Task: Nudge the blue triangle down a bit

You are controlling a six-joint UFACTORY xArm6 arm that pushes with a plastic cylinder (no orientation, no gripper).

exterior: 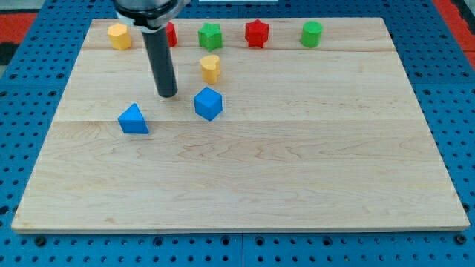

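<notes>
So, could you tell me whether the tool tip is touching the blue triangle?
Apart: the camera view shows bare wood between my tip and the blue triangle, which lies toward the lower left.

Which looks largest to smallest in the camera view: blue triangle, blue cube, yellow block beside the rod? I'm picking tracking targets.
1. Blue cube and blue triangle: too alike to rank, and both lie nearer the view's bottom.
2. Yellow block: smallest.
My tip sits between the two blue blocks, slightly above.

No readable text, labels, numbers anywhere; perhaps too small to show.
</notes>
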